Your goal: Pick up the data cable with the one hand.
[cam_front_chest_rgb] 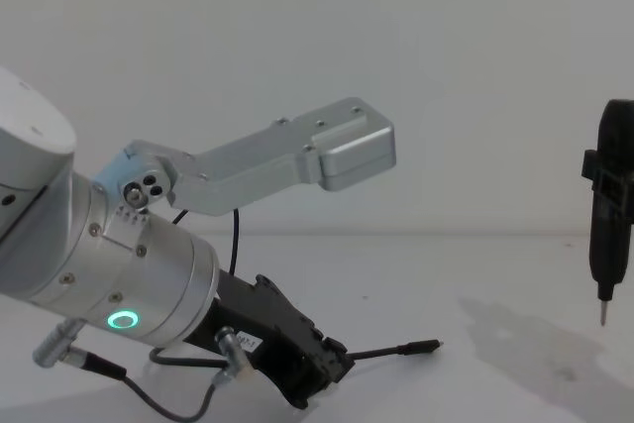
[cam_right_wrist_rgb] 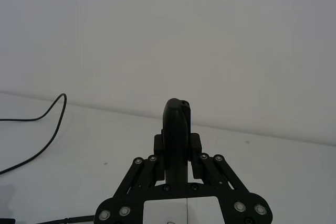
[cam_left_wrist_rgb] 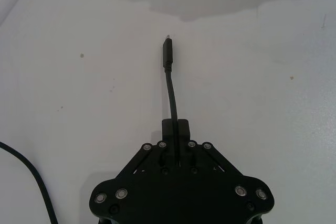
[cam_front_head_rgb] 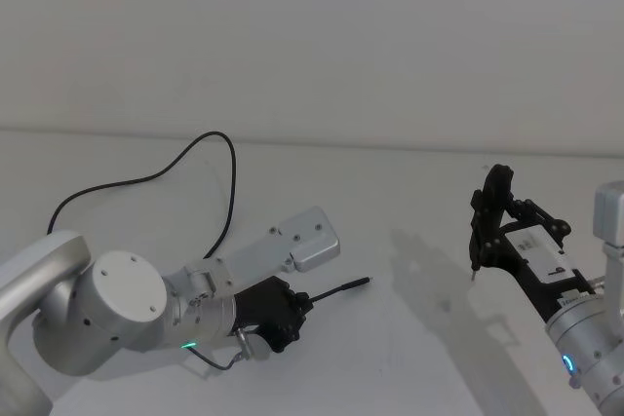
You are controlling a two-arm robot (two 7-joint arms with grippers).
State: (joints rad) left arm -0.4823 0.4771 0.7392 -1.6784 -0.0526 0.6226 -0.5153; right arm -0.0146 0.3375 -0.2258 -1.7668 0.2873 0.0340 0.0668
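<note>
Jaws of the left gripper (cam_left_wrist_rgb: pixel 176 128) are pinched narrow on the data cable (cam_left_wrist_rgb: pixel 169 80), which runs straight out between them. The slim plug with its small metal tip points away from the wrist, over the white counter (cam_left_wrist_rgb: pixel 273 93). From the head view I log the left gripper (cam_front_head_rgb: pixel 295 311) low over the near left part of the counter, tilted down and toward the middle, with the plug end (cam_front_head_rgb: pixel 349 285) sticking out past it. I cannot tell whether the plug touches the surface. The rest of the cord loops back in a wide arc across the far left of the counter. Chest view agrees: the left gripper (cam_front_chest_rgb: pixel 332 364) is low and the green ring light (cam_front_chest_rgb: pixel 123 320) on the wrist is lit.

Right gripper (cam_front_head_rgb: pixel 487 229) is up at the right side, well apart from the cable. Its jaws are closed on a slender black pen-like tool (cam_right_wrist_rgb: pixel 176 116) whose pin tip hangs above the counter.
</note>
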